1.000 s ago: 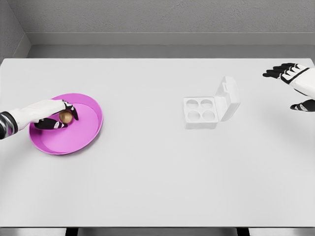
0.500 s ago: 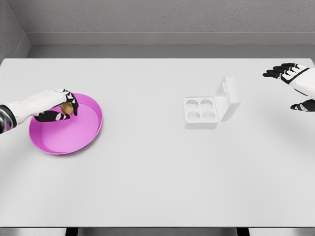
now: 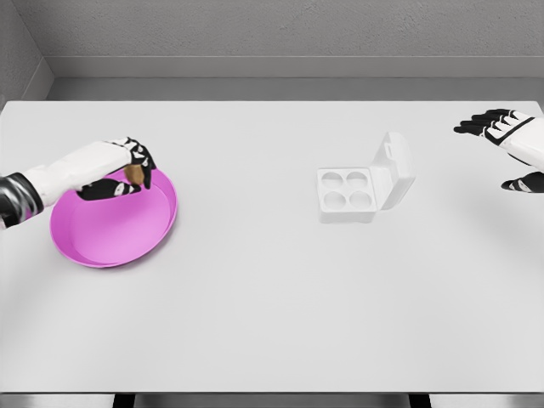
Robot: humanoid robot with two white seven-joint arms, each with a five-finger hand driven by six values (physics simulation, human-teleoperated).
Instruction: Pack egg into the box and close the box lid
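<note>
A small brown egg (image 3: 133, 173) is pinched in the fingers of my left hand (image 3: 126, 170), which is shut on it and held just above the far rim of the magenta plate (image 3: 115, 229) at the table's left. The white egg box (image 3: 347, 195) sits right of centre with four hollow cups showing and its lid (image 3: 394, 171) standing open on the right side. My right hand (image 3: 507, 144) hovers at the far right edge, fingers spread and holding nothing, well apart from the box.
The white table (image 3: 272, 306) stretches wide between plate and box. A grey wall runs along the back, and the table's front edge lies near the bottom of the view.
My left hand has lifted the egg off the plate's floor and carried it up and slightly right, over the plate's far rim. The right hand and the box have stayed put.
</note>
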